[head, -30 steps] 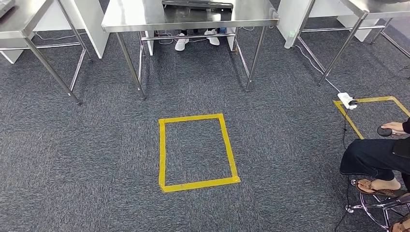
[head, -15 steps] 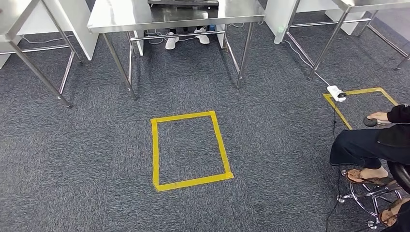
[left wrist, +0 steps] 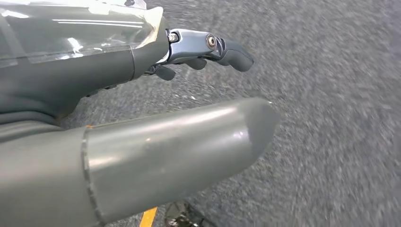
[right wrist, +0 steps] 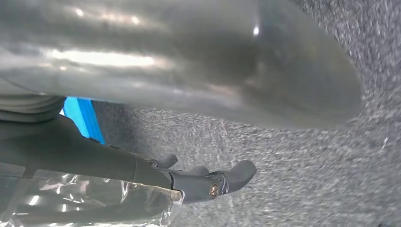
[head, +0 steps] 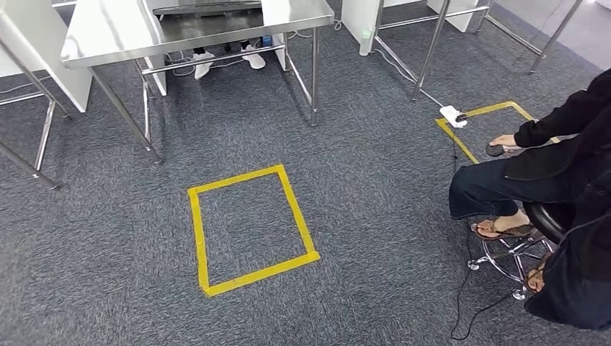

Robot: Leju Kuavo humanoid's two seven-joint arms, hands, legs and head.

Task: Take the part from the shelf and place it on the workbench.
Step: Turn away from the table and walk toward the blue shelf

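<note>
Camera has swung rightward, so the yellow tape rectangle (head: 248, 229) sits further left and the seated person (head: 555, 187) looms larger. Left hand (left wrist: 142, 104) fingers (left wrist: 227, 49) spread, empty, above carpet. Right hand (right wrist: 179, 118) likewise. Part's whereabouts: cannot tell.

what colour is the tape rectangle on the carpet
Yellow. The tape rectangle shows best in the head view, laid on grey carpet.
</note>
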